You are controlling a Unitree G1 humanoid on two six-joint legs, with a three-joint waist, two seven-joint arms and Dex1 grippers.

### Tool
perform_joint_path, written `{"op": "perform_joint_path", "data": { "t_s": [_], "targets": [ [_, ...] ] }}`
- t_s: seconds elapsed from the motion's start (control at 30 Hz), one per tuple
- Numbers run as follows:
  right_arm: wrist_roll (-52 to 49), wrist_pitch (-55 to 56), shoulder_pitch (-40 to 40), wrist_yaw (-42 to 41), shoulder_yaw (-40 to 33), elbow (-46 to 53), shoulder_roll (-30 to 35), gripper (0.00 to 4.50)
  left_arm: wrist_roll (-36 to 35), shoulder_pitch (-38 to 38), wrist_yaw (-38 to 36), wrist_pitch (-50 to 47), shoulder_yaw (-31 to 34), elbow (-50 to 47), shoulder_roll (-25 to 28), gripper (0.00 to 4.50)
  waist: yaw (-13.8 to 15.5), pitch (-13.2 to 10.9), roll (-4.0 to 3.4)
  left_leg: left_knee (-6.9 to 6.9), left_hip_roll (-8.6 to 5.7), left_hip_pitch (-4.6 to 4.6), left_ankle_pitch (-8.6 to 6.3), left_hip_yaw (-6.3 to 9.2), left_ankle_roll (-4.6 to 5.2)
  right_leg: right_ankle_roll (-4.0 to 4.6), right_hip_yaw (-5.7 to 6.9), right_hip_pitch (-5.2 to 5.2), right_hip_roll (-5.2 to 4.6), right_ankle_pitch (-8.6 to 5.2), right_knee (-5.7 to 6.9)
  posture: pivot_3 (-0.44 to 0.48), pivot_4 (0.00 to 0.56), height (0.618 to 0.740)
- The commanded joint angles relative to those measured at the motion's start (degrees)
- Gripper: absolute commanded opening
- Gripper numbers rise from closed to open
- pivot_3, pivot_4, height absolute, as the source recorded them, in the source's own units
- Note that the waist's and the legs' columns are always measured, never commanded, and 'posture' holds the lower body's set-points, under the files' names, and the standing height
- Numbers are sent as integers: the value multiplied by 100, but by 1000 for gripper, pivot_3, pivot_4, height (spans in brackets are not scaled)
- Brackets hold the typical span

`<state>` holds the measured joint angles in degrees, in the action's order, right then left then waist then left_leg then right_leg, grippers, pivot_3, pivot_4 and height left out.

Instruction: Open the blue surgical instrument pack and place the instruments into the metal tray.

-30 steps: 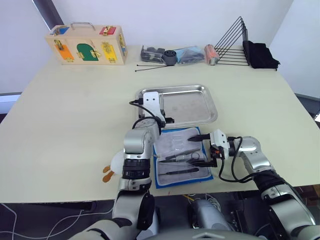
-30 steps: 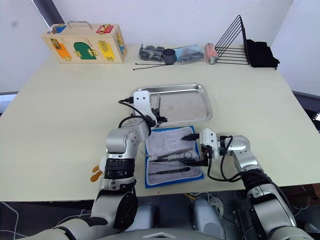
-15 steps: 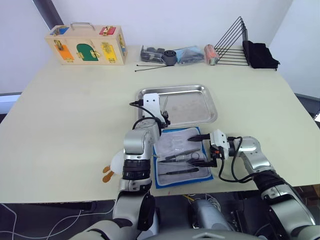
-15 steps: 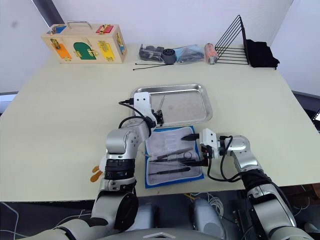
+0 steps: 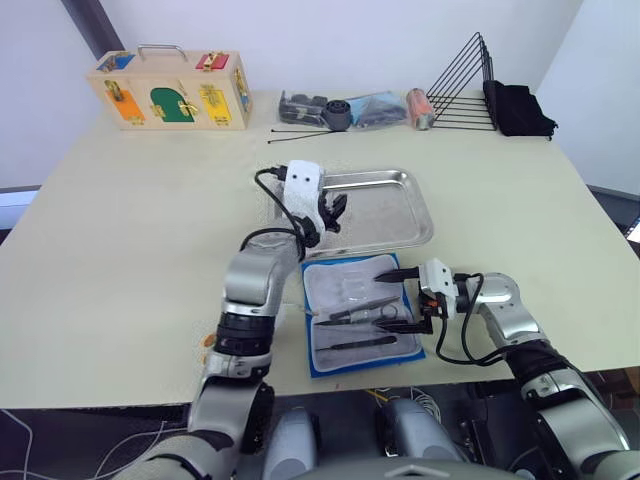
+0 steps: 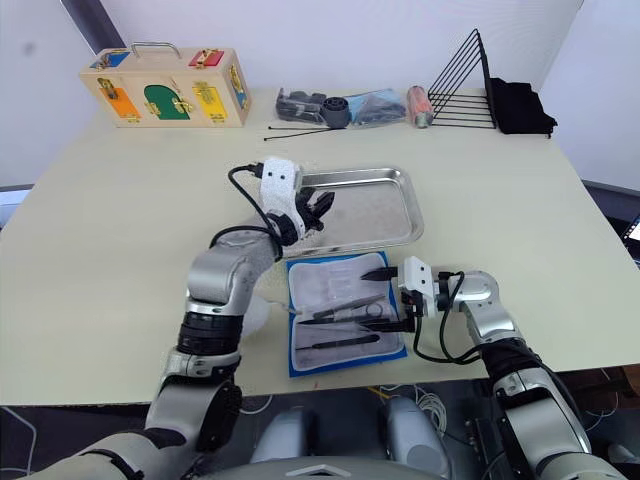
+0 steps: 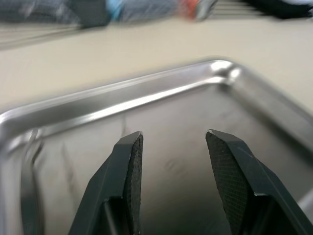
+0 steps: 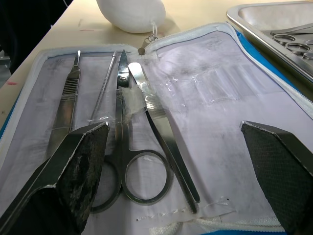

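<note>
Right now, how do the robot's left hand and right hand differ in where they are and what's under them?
The left hand hangs above the metal tray, lifted off the table; the right hand sits low at the open blue surgical instrument pack's right edge. Under the left hand is the tray's left part, where instruments already lie, while the right hand faces the instruments lying in the pack's pale lining. The right hand's gap looks wider. Both hands are open and hold nothing.

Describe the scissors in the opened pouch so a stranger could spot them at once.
On the table's near edge, below the metal tray, lies the blue surgical instrument pack, open. In its grey lining rest the scissors: the only tool there with two ring handles; its neighbours are straight and slim.
</note>
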<state>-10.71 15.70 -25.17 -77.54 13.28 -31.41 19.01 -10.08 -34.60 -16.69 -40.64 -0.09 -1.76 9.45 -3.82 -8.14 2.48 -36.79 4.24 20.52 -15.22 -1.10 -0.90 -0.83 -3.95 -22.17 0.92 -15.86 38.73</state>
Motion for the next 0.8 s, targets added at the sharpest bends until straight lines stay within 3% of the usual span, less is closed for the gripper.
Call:
{"op": "perform_joint_path", "data": {
  "t_s": [0.03, 0.23, 0.57, 0.67, 0.77, 0.8],
  "targets": [
    [416, -184, 339, 13, 425, -450, -80, 4500, -409, 33, -1575, 748, -75, -226, 852, 2145, -29, -4, 0, 4, 0, -1, 0, -1, 0, 0, 0, -2, 2, 0, 1, 0, 150, 740],
    [408, -198, 349, 10, 402, -433, -74, 4500, -1105, 446, -3215, 1136, 107, -380, 1865, 2145, -24, -4, -1, 22, 1, -14, 0, -9, 0, 0, -2, -1, -1, -2, -5, 0, 150, 740],
    [377, -229, 328, -27, 383, -440, -80, 4500, -1779, 1234, -5095, 1620, 541, -585, 3290, 2145, -22, -18, -8, 31, 5, -14, 0, -8, 3, 1, -8, -5, -2, -5, -13, 0, 150, 740],
    [362, -233, 328, -54, 369, -448, -67, 4500, -2109, 1428, -5557, 1583, 785, -621, 3628, 2941, -20, -29, -10, 30, 5, -12, 0, -8, 3, 2, -11, -7, -4, -5, -15, 0, 150, 740],
    [351, -238, 335, -81, 350, -441, -38, 4500, -2462, 1655, -5974, 1468, 1040, -738, 3953, 4426, -18, -32, -9, 31, 6, -6, 0, -10, 4, 0, -10, -12, -6, -7, -18, 0, 150, 740],
    [350, -241, 338, -88, 345, -436, -29, 4500, -2539, 1750, -6110, 1483, 1120, -784, 4057, 4426, -18, -32, -8, 31, 6, -4, 0, -10, 4, 1, -10, -14, -6, -7, -19, 0, 150, 740]
  ]
}}
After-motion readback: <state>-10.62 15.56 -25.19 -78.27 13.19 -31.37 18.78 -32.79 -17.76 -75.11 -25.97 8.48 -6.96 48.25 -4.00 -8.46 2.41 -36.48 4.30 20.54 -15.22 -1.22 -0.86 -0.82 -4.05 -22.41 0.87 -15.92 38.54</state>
